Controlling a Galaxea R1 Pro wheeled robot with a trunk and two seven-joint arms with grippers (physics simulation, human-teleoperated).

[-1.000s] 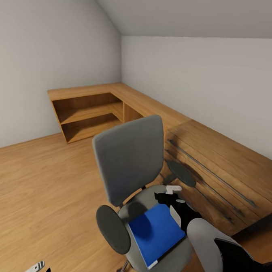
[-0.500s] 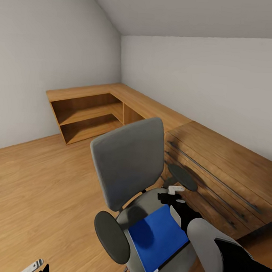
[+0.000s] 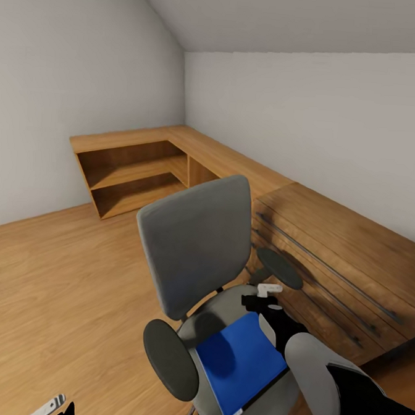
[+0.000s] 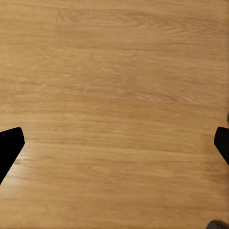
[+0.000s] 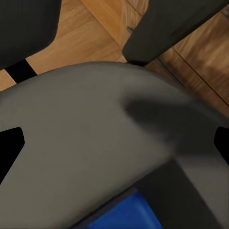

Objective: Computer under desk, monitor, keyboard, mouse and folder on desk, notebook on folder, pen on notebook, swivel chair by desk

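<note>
The swivel chair (image 3: 195,250) stands in the middle of the head view, its front toward me and dark armrests on both sides. The bright blue folder (image 3: 241,361) lies flat on its grey seat (image 5: 81,133). My right gripper (image 3: 265,298) hovers open over the seat's far right part, just beyond the folder's far edge, with the folder's corner (image 5: 121,214) below its wide-spread fingers. My left gripper (image 3: 54,407) hangs low at the left, open over bare wood floor (image 4: 114,95). The desk, computer, monitor, keyboard, mouse, notebook and pen are out of view.
A light-wood dresser (image 3: 339,266) with long drawer handles stands close behind the chair on the right. A low wooden shelf unit (image 3: 132,171) runs along the far walls into the corner. Open wood floor (image 3: 60,284) spreads to the chair's left.
The whole head view has shifted a little, so the camera moved. The folder still lies on the seat and both grippers keep their places and stay open.
</note>
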